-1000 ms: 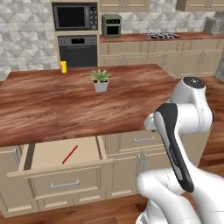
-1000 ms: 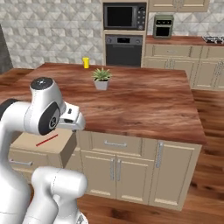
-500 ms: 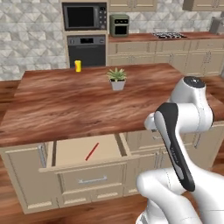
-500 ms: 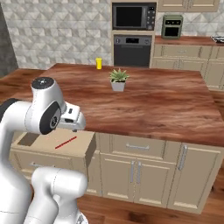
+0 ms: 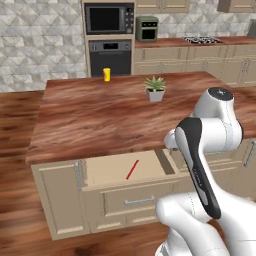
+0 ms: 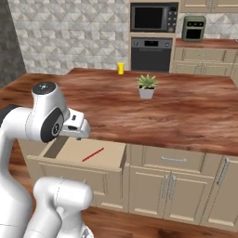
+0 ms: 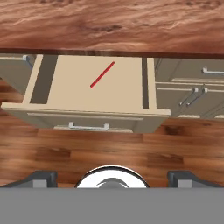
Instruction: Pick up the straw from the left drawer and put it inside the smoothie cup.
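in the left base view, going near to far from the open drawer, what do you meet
drawer → straw → plant → cup → oven → microwave

Straw (image 7: 103,74) in left drawer (image 7: 83,114); smoothie cup (image 5: 106,74) on counter (image 5: 100,120), plant (image 5: 155,88) right.
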Controlling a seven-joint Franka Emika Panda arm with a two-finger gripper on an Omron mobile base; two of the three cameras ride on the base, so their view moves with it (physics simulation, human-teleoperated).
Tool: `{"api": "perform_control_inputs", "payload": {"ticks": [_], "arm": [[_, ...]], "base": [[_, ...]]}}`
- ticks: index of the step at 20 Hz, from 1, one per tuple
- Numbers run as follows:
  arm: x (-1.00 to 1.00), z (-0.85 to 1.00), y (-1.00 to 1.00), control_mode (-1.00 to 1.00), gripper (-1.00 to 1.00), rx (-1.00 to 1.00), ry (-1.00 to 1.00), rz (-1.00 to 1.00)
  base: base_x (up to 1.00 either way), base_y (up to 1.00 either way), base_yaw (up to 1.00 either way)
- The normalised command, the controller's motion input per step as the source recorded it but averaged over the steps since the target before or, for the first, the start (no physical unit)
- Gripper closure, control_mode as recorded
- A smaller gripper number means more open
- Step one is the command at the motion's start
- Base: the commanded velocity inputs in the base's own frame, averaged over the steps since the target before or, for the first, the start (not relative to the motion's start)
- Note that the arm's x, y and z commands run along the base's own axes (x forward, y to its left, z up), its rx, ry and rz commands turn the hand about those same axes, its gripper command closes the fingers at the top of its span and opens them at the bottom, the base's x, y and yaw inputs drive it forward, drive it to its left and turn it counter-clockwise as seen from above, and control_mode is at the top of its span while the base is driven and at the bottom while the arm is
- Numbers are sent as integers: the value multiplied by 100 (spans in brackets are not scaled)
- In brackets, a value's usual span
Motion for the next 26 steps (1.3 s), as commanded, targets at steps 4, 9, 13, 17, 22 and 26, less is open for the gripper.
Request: {"api": "perform_control_inputs", "payload": {"ticks": [4,9,13,17,22,26], "arm": [[0,0,0,100,-100,0,0,0],[0,0,0,100,-100,0,0,0],[0,0,0,100,-100,0,0,0],[0,0,0,100,-100,0,0,0],[6,-3,8,-100,-100,-1,0,-2],[41,-4,4,-100,-100,0,0,-1]], "base": [[0,35,0],[-13,13,0],[-16,10,0],[-13,20,0],[0,5,0],[0,0,0]]}}
